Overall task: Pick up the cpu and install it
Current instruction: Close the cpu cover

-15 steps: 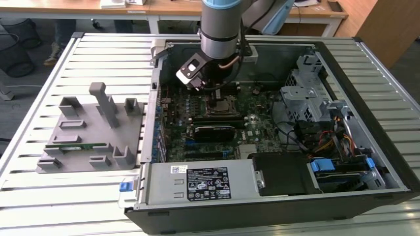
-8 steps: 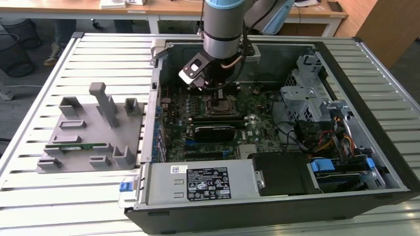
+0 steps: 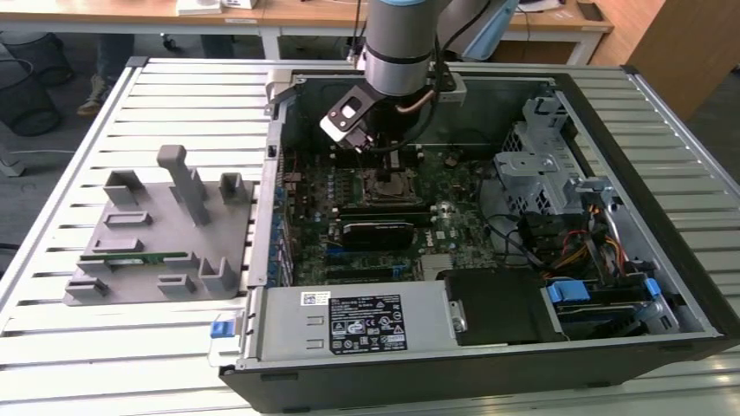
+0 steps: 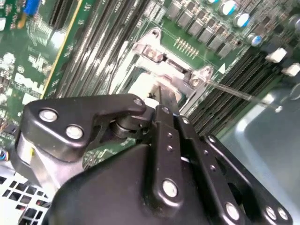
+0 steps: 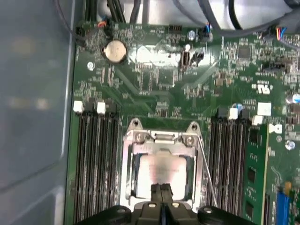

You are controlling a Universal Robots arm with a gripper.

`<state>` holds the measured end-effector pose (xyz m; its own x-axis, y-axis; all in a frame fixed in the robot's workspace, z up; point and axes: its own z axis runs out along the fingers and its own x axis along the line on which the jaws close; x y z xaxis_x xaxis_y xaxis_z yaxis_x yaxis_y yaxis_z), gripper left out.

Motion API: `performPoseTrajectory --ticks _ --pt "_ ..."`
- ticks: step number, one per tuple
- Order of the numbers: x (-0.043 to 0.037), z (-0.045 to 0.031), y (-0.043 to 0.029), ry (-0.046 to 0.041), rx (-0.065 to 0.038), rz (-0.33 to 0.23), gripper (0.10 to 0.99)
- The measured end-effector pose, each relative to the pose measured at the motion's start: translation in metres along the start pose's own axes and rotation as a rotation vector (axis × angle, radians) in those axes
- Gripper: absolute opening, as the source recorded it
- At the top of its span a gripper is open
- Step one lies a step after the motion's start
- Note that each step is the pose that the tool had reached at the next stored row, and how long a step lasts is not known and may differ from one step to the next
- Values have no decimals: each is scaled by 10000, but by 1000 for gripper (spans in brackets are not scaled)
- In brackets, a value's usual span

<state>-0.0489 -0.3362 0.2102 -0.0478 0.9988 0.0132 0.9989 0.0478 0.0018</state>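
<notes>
At the exterior view's left, a grey fixture [image 3: 156, 230] holds a green memory stick [image 3: 133, 257]. Mid-frame, the arm [image 3: 399, 52] reaches into the open case [image 3: 463, 386]. In the first wrist view the gripper [image 5: 161, 188], jaws clenched together, has its tips over the edge of the cpu [image 5: 161, 166], which lies flat in its socket [image 5: 127, 154].

A slatted metal table [image 3: 173, 87] takes up the near and middle ground, pale and brightly lit. Past its far edge stands a row of wooden desks [image 3: 312, 13] on white legs. Dark grey floor [image 3: 69, 69] shows at the exterior view's far left, with a black mesh bin [image 3: 23, 100] on it. A wooden panel [image 3: 682, 43] stands at the far right.
</notes>
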Motion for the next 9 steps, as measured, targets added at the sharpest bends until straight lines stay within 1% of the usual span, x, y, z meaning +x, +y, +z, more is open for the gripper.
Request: performPoseTrajectory --ticks 4,9 --pt "-5 3 98 3 0 -1 106" --pt "-8 3 168 3 0 0 106"
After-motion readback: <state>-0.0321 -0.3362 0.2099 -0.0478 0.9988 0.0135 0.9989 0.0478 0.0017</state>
